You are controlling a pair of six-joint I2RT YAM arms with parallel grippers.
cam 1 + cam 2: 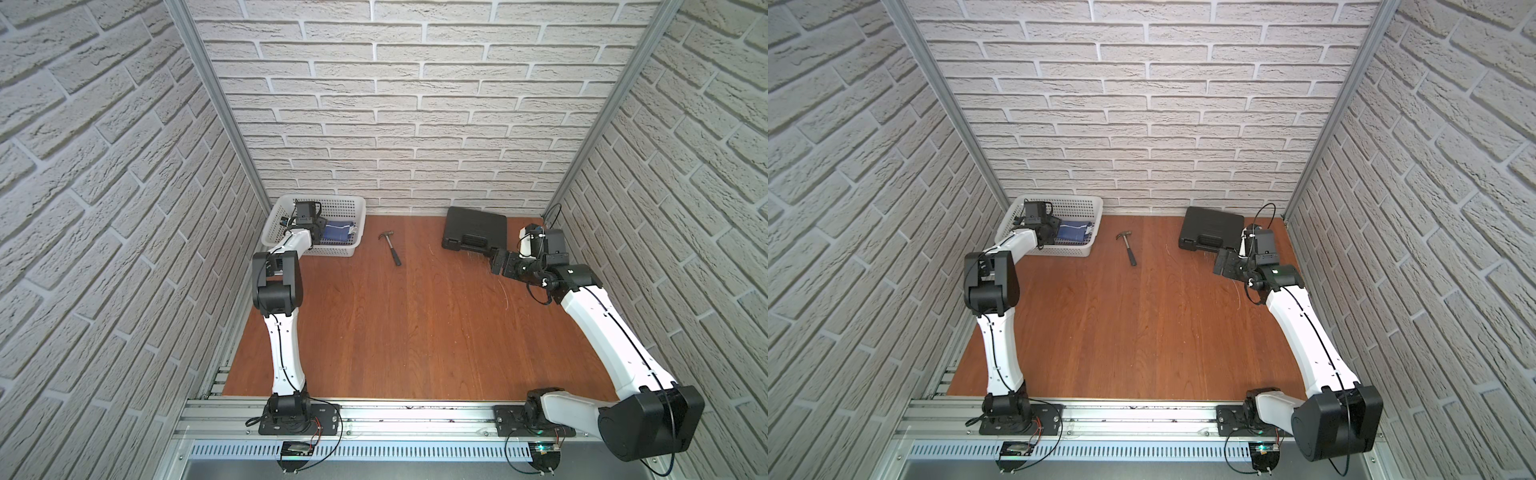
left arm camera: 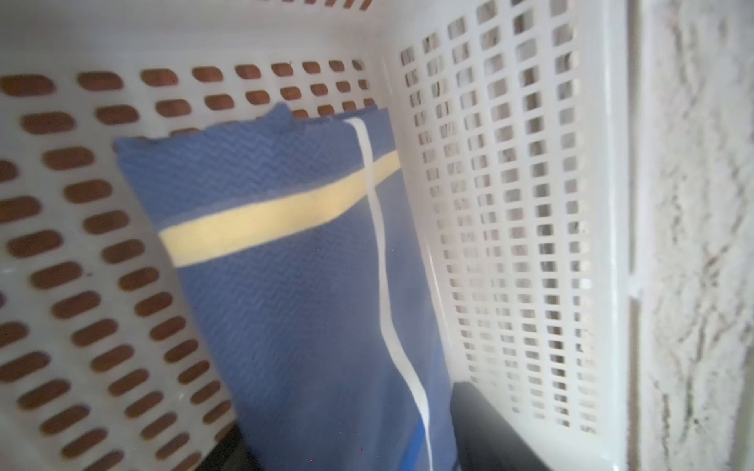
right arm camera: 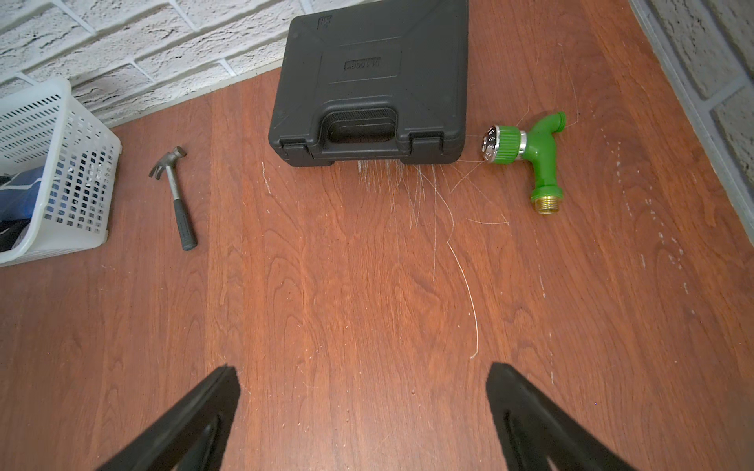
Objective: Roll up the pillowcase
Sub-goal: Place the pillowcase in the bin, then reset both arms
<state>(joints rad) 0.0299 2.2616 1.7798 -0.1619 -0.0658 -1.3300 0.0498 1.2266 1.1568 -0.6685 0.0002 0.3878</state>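
Looking down on the scene with twelve o'clock at the back wall, the pillowcase (image 1: 338,232) sits bundled inside the white basket (image 1: 332,250) at ten o'clock on the surface (image 1: 415,332), over on the basket's three o'clock side. And the left wrist view gets right in there: blue cloth (image 2: 310,285), one yellow stripe across it, a thin white stripe down its length, lying on the basket floor and snug against a gridded wall (image 2: 510,204). The left tool (image 2: 347,420) is down in the basket with a dark finger on either side of the bundle; they stand well apart, but whether they press the cloth I cannot tell. Over at two o'clock, the right tool (image 3: 363,369) hovers above bare wood with its fingers spread wide, nothing between them. A hammer (image 1: 390,247) lies near twelve o'clock, head toward eleven, handle toward five. At one o'clock, a closed black case (image 1: 473,228) lies by the back wall. The right wrist view also picks up a green hose nozzle (image 3: 526,155) just beside the case, on the side away from the hammer.
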